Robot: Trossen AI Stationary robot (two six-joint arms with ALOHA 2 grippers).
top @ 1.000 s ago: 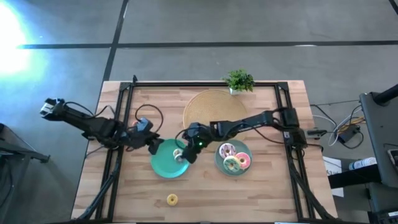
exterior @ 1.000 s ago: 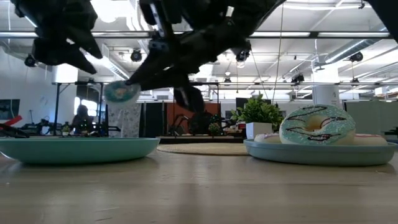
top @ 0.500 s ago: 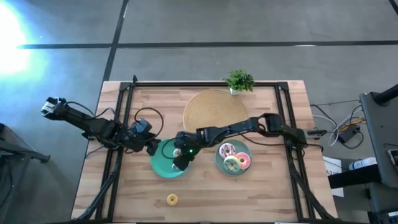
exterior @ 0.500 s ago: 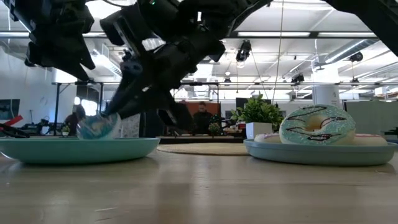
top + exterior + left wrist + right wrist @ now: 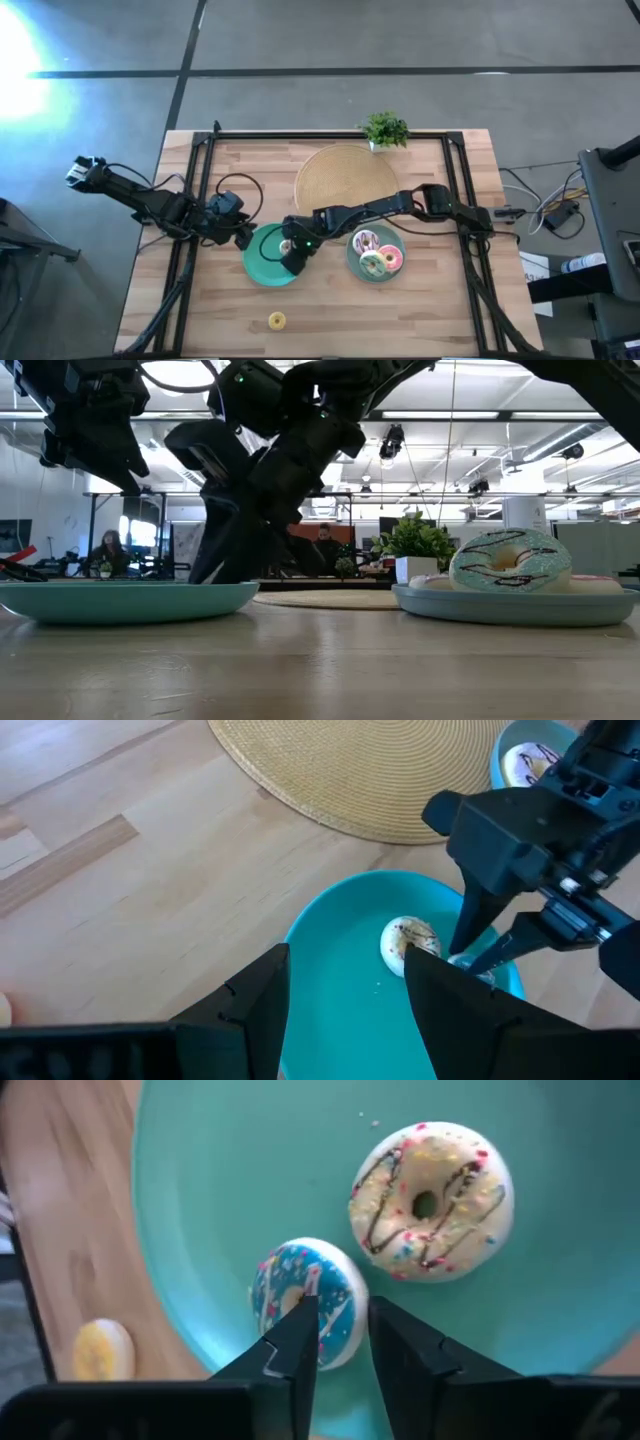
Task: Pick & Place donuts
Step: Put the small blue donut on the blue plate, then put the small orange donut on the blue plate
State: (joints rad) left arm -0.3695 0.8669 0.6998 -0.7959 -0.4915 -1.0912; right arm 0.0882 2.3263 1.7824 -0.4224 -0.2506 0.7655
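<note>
My right gripper (image 5: 291, 258) reaches over the left teal plate (image 5: 260, 268) and is opening to let go of the tiny blue donut (image 5: 305, 1300). A cream sprinkled donut (image 5: 432, 1200) lies flat on the same plate. My left gripper (image 5: 350, 1005) is open and hovers at that plate's left rim, touching nothing. The yellow donut (image 5: 276, 321) lies on the bare table near the near edge. The right plate (image 5: 352, 262) carries the white-pink sprinkled (image 5: 364, 241), green-iced (image 5: 510, 560) and pink (image 5: 391, 258) donuts. My right gripper is loosely astride one side of the blue donut's ring (image 5: 340, 1312); one finger (image 5: 300, 1340) stands at the hole and the other (image 5: 400, 1350) outside the rim. The fingers come from above, slanting down from the table's right. The donut lies down on the teal plate's floor.
The big tan mat (image 5: 343, 175) and a small potted plant (image 5: 385, 130) sit toward the far edge. Black frame rails (image 5: 190, 230) run along both table sides. Bare wood lies between the plates and the near edge. People show in the room behind (image 5: 325, 550).
My right gripper has moved down, carrying the blue donut from the air above the teal plate down onto the plate beside the cream donut.
</note>
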